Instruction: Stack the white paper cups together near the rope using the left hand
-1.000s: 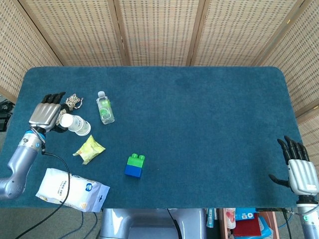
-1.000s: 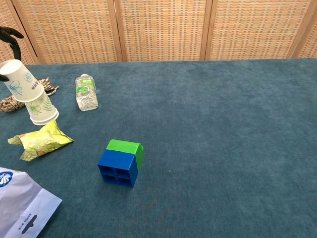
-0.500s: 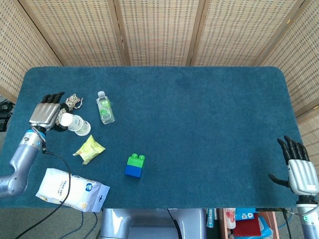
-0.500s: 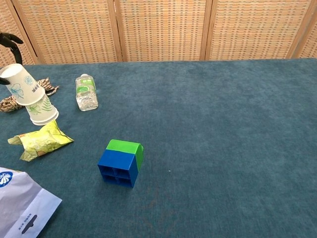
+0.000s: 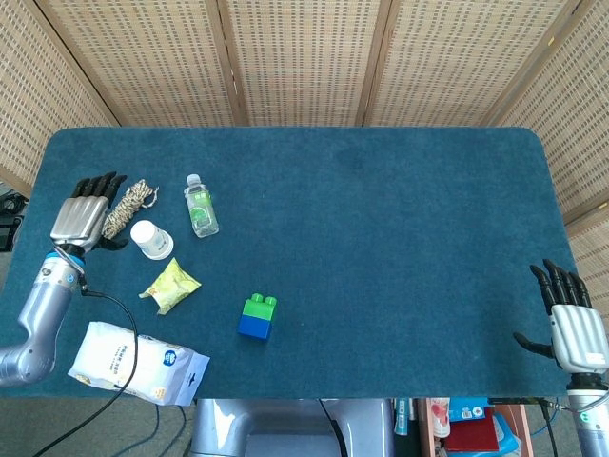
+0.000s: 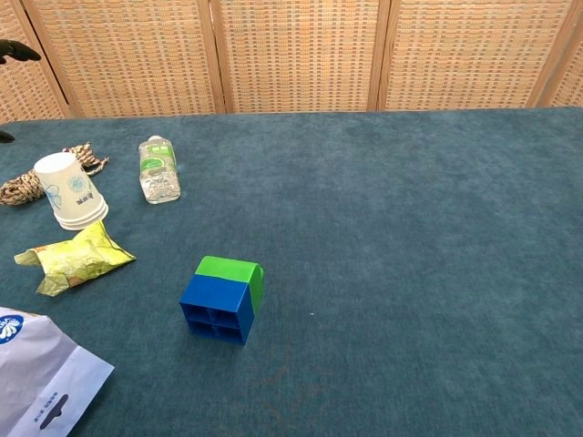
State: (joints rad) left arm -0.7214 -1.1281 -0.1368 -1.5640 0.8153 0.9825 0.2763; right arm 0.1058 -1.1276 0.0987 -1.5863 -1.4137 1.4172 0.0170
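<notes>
Paper cups (image 5: 151,240) nested into one stack, mouth down on the bench (image 5: 381,219), just beside the rope (image 5: 127,206). Left hand (image 5: 84,215) at the rope's other side, fingers spread, holding nothing. Right hand (image 5: 569,319) far from the rope, fingers apart, empty.
</notes>
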